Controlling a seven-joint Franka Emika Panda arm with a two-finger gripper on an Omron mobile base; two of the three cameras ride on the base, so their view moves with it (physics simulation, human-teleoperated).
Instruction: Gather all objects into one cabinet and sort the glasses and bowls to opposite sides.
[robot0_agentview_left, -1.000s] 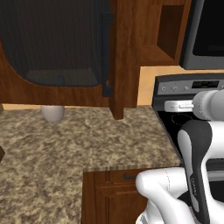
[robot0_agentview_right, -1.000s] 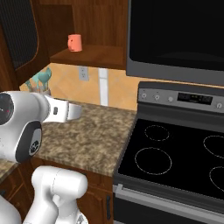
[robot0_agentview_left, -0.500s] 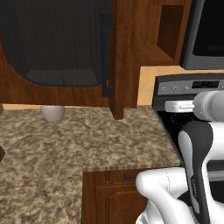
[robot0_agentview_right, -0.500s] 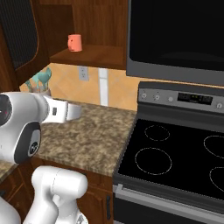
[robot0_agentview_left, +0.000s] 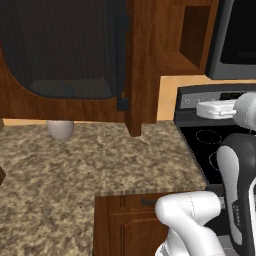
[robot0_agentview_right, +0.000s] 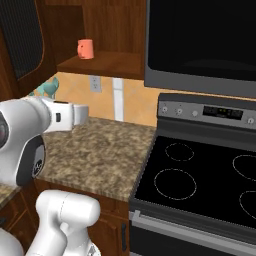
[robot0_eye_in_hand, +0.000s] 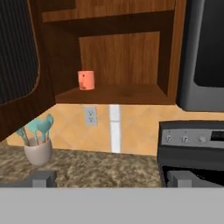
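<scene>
Small orange-red cup upright on the open cabinet floor; tool spread wide, empty.

1. No legible text, label, brand or number is seen.
2. On the stove's control panel a dark display is shown, but its marks are too blurred to be read.

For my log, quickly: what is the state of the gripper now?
Gripper: open, holding nothing, its small dark fingertips spread wide apart.
</scene>
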